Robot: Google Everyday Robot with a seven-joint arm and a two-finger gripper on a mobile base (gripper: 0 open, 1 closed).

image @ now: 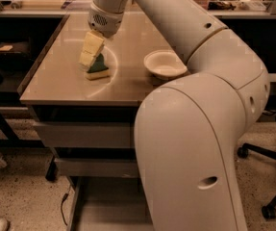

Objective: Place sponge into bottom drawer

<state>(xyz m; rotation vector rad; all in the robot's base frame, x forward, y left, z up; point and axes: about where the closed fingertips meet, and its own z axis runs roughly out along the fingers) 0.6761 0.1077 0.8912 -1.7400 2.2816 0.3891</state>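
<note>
The sponge (pixel 98 70), dark green on top with a yellow base, lies on the tan table top (pixel 56 76), left of the middle. My gripper (pixel 86 61) reaches down from the arm and its tip shows at the sponge's left edge, partly covering it. I cannot tell whether it touches the sponge. The bottom drawer (pixel 104 203) stands pulled out below the table. Its grey floor shows at the lower left, and my arm hides its right part.
A white bowl (pixel 164 64) sits on the table right of the sponge. Two shut grey drawers (pixel 80 134) are under the table top. My large white arm (pixel 200 129) fills much of the middle and right of the view. An office chair base (pixel 272 186) stands at the right.
</note>
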